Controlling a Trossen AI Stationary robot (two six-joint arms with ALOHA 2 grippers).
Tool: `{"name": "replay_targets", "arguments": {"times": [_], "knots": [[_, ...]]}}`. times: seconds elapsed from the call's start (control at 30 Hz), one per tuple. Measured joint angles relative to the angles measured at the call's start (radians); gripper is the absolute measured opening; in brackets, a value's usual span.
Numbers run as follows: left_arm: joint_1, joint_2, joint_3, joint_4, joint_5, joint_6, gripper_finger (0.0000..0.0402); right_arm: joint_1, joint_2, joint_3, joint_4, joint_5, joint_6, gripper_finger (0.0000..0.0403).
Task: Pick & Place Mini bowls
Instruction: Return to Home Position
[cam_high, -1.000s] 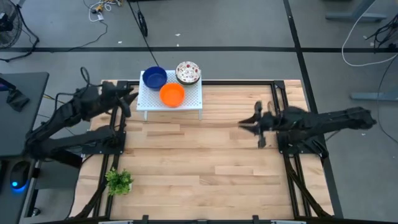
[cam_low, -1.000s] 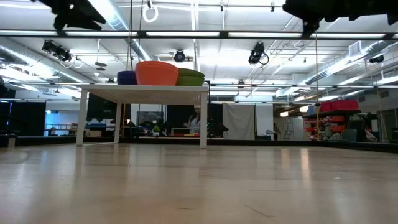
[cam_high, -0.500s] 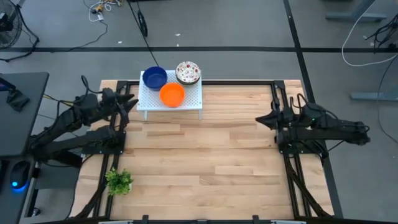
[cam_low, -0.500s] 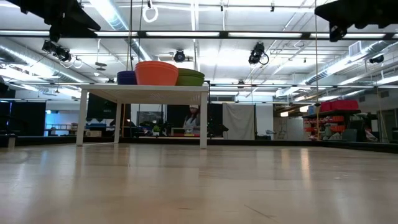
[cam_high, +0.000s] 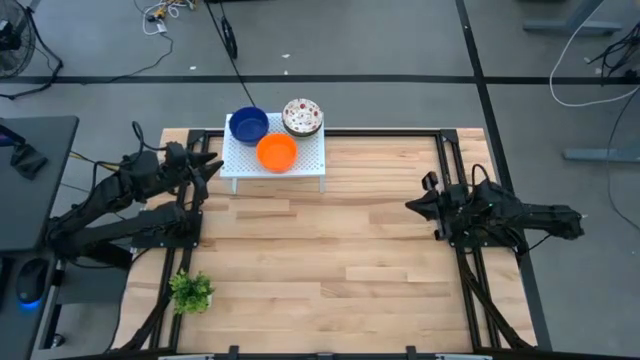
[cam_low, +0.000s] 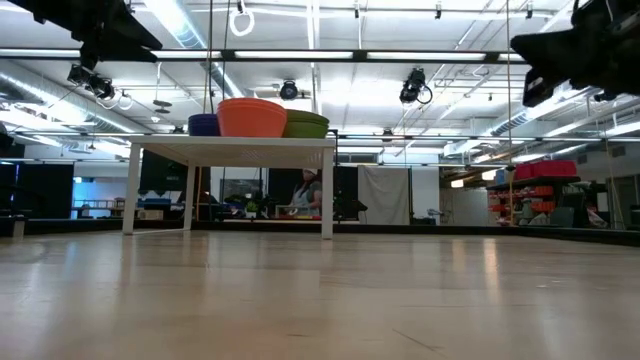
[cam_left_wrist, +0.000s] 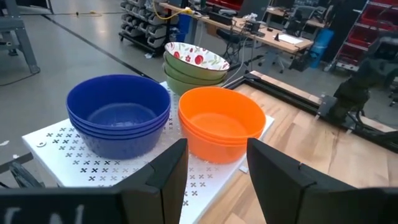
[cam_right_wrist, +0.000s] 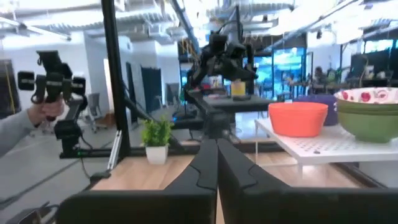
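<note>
High view is showing three stacks of small round bowls sitting on a white perforated metal rack (cam_high: 312, 166): solid blue bowls (cam_high: 249, 126), solid orange bowls (cam_high: 277, 152) and white speckled bowls (cam_high: 302, 117). The left gripper (cam_high: 208, 163) is hovering just beside the rack, its fingers (cam_left_wrist: 166, 177) spread apart and holding nothing. The right gripper (cam_high: 412, 203) is hanging over the light wooden table (cam_high: 340, 265), well apart from the rack, its fingers (cam_right_wrist: 204, 171) pressed together on nothing.

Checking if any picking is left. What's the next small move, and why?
Probably fold the shut right gripper back toward its base: the blue bowls, orange bowls and speckled bowls all sit stacked on the white rack, none on the table; the left gripper waits open beside the rack.
</note>
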Motion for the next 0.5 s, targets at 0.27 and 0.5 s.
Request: {"name": "replay_targets", "arguments": {"times": [0.27,0.5], "knots": [[0.000,0.000,0.000,-0.001,0.003,0.006,0.0170,-0.025,-0.002,-0.034,0.025,-0.035,0.003,0.0003],[0.000,0.000,0.000,-0.002,0.003,0.007,0.0170,0.001,0.000,-0.034,-0.098,-0.135,-0.007,0.0003]]}}
